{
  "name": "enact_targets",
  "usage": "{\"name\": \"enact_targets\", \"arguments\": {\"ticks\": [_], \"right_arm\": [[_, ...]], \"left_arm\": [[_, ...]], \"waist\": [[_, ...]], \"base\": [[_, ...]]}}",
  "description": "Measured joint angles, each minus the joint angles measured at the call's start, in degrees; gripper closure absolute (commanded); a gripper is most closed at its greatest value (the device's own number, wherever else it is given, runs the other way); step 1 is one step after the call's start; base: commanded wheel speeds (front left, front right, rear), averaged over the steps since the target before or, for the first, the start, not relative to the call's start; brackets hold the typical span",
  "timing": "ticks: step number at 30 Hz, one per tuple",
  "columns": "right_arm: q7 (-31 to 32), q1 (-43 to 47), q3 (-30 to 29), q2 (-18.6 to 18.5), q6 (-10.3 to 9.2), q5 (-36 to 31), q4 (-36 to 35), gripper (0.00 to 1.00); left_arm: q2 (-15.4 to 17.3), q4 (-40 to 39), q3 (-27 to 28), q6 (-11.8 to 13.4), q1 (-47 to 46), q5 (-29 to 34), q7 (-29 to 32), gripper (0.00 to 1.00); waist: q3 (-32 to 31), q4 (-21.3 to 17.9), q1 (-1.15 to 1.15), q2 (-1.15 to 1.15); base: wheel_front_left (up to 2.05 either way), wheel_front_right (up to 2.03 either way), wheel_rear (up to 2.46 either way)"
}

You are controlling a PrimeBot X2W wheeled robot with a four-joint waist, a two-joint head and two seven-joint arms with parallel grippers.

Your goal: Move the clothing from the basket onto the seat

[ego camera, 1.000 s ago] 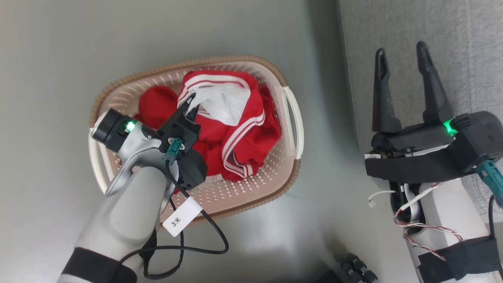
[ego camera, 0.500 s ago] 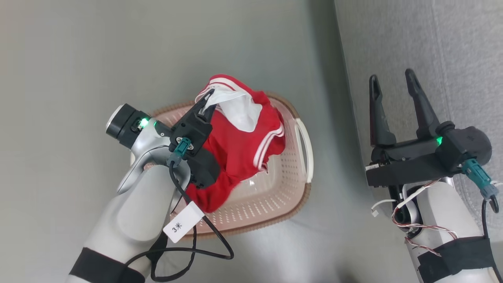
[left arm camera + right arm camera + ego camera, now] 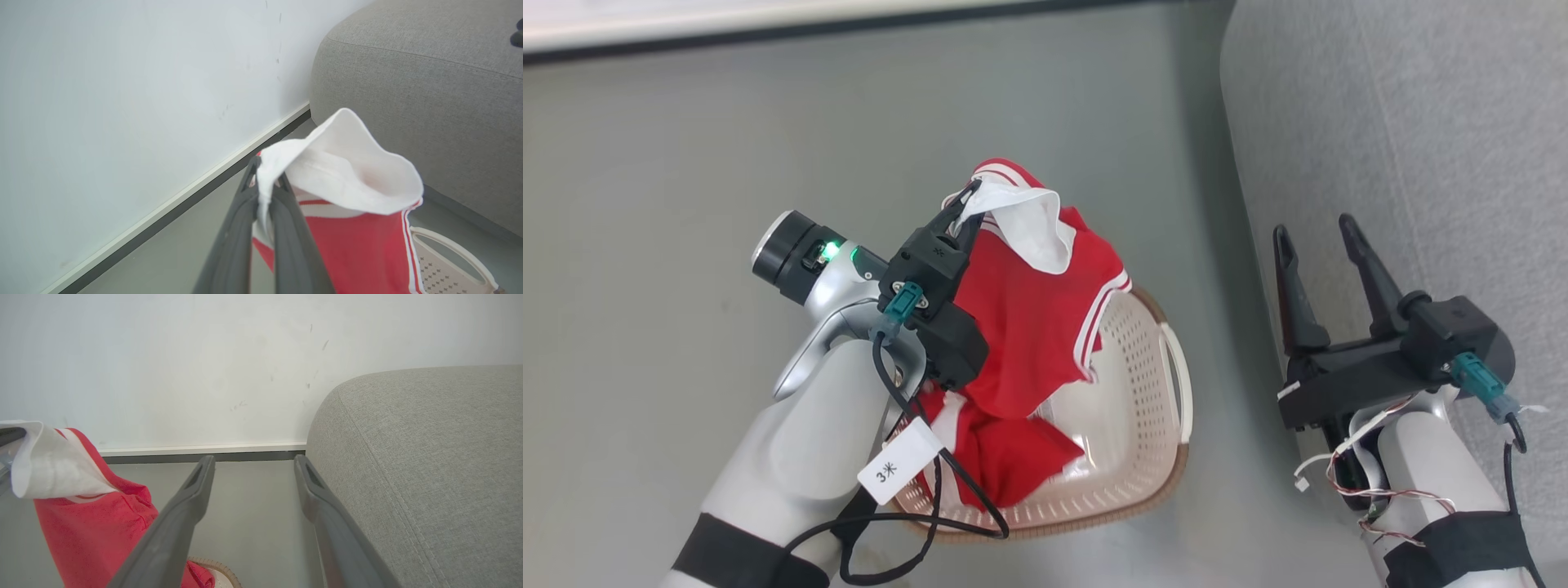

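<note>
head view: left gripper [image 3: 964,204] pressed together on a white panel of the clothing [image 3: 1029,327], pinching it right at the tips. the red garment with white stripe trim hangs from that pinch, raised above the basket [image 3: 1152,457], with its lower folds trailing down inside. a lower red bunch [image 3: 1005,465] with a bit of white lies on the basket bottom, cannot tell if it's a separate piece or the same one. the basket stands on the grey floor [image 3: 670,163], cream perforated wall, brown rim, one side handle facing the seat [image 3: 1421,122]. the seat is grey fabric on the robot's right, near the basket with a strip of floor between. right gripper [image 3: 1315,229] is spread wide and holds nothing, its fingers over the seat's edge in this view. a white tag [image 3: 900,461] hangs on the left arm's cable

left wrist view: both fingers are together with white cloth squeezed between them, the panel flopping open toward the seat, and a pale wall [image 3: 122,81] with a dark baseboard [image 3: 184,204] behind

right wrist view: the spread fingers point at the wall, seat at right, clothing at the left edge
</note>
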Motion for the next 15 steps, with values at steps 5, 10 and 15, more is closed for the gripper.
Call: {"name": "enact_targets", "arguments": {"ticks": [5,10,15], "right_arm": [[0.1,0.5,0.4,0.1,0.42,0.3,2.4,0.00],[0.1,1.7,1.3,0.3,1.09,0.3,4.7,0.00],[0.1,2.4,2.3,0.4,1.62,0.3,6.8,0.00]], "left_arm": [[-0.2,0.0,0.2,0.0,0.1,-1.0,0.0,1.00],[-0.3,0.1,0.5,-0.5,0.5,-1.8,0.0,1.00],[-0.3,0.6,1.0,-0.5,0.5,-3.4,0.0,1.00]], "waist": [[-3.8,0.7,0.00,0.00],[-7.7,1.0,0.00,0.00],[-11.5,1.0,0.00,0.00]], "base": [[0.00,0.00,0.00],[0.00,0.00,0.00],[0.00,0.00,0.00]]}}
